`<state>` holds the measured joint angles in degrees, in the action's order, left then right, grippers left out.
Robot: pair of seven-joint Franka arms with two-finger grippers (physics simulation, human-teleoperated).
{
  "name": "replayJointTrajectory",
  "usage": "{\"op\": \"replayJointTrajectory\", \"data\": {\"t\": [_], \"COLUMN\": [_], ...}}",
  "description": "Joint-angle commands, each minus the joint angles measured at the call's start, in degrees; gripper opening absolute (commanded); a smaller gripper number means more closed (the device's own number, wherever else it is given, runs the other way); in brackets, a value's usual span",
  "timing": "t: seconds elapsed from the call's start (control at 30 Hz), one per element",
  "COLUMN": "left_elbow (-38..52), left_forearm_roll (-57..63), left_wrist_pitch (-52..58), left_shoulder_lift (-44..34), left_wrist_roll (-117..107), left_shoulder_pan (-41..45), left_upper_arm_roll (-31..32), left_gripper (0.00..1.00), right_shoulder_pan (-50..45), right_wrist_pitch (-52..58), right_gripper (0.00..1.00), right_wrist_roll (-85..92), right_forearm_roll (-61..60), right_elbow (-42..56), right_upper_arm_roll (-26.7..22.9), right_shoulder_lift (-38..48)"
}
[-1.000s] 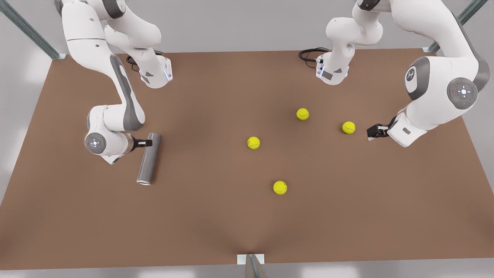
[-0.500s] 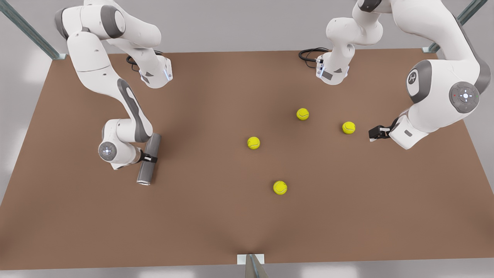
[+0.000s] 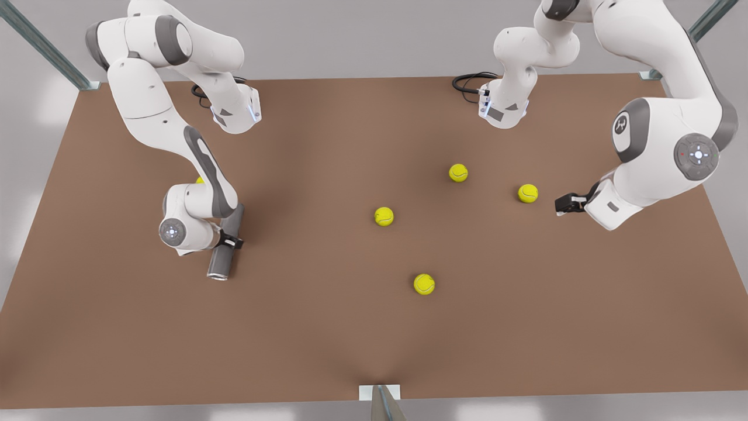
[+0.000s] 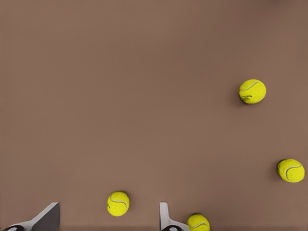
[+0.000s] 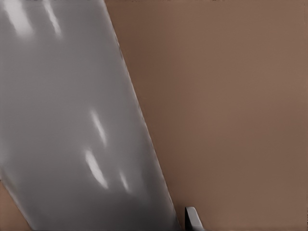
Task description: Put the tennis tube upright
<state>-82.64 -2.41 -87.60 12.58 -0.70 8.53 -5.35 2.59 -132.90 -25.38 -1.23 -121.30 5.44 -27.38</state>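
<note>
The tennis tube [image 3: 221, 262] lies flat on the brown desk [image 3: 350, 339], on the front view's left. Its shiny rim [image 3: 217, 276] points toward the near edge of the desk. It is not upright yet.

The right claw [image 3: 231, 241] is down at the tube, about halfway along it, and reaches across it from the side. In the right wrist view the grey tube [image 5: 82, 125] is very close, with one claw tip [image 5: 191, 217] just beside it. I cannot tell if the claw is squeezing the tube or just sits around it.

The left claw [image 3: 564, 203] waits on the front view's right, just beside one tennis ball [image 3: 527, 193]. It is wide and holds nothing. Three more tennis balls [image 3: 384, 216] sit in the middle of the desk, well apart from the tube.

I think this is the grabbing step. Next, the right claw needs a tight hold on the tube. Then it should lift the tube a little, turn it so one end points down, and set that end flat on the desk. The tube is smooth and round, so it might slip or roll if the hold is weak.
</note>
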Motion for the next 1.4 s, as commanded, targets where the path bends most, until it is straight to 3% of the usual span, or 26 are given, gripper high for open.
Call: {"op": "replayJointTrajectory", "data": {"t": [0.0,0.13,0.3,0.47,0.57,0.67,0.8,0.87,1.13,1.3,1.37], "left_elbow": [0.0,-0.1,-0.1,-0.1,-0.1,-0.1,-0.1,-0.1,-0.1,-0.1,-0.1], "left_forearm_roll": [0.0,0.0,0.0,0.0,0.0,0.0,0.0,0.0,0.0,0.0,0.0], "left_wrist_pitch": [0.1,0.1,0.7,0.6,0.5,0.2,0.2,0.2,0.2,0.2,0.1], "left_shoulder_lift": [0.1,0.1,0.1,0.3,0.4,0.5,0.8,0.8,0.9,1.0,1.0], "left_wrist_roll": [-0.1,-0.2,-0.2,-0.2,-0.2,0.0,0.2,0.3,0.3,0.3,0.3], "left_shoulder_pan": [0.0,0.0,0.0,-0.1,-0.3,-0.4,-1.0,-1.0,-1.0,-1.0,-1.0], "left_upper_arm_roll": [0.0,0.0,0.0,0.0,0.0,0.0,0.0,0.0,0.0,0.0,0.0], "left_gripper": [1.0,1.0,1.0,1.0,1.0,1.0,1.0,1.0,1.0,1.0,1.0], "right_shoulder_pan": [0.0,-0.3,-4.7,-25.7,-37.4,-45.5,-48.1,-47.3,-47.8,-49.6,-49.6], "right_wrist_pitch": [-0.1,1.3,9.1,11.1,11.0,10.8,10.0,6.7,-0.2,-2.5,-2.5], "right_gripper": [0.69,0.69,0.72,0.72,0.72,0.72,0.72,0.72,0.72,0.77,0.84], "right_wrist_roll": [-1.8,-0.6,5.0,35.2,57.8,61.5,64.8,73.1,77.8,77.2,77.0], "right_forearm_roll": [0.2,0.2,0.6,2.7,5.7,12.1,13.1,14.1,17.5,17.4,17.2], "right_elbow": [0.0,1.1,10.9,24.4,33.7,34.9,37.4,40.3,40.4,40.0,40.0], "right_upper_arm_roll": [0.0,-0.1,-0.1,-0.2,-0.2,-0.3,-0.7,-3.2,-4.5,-4.7,-4.7], "right_shoulder_lift": [0.0,0.2,0.7,-0.6,-7.1,-8.9,-11.3,-13.3,-16.5,-18.6,-19.0]}}
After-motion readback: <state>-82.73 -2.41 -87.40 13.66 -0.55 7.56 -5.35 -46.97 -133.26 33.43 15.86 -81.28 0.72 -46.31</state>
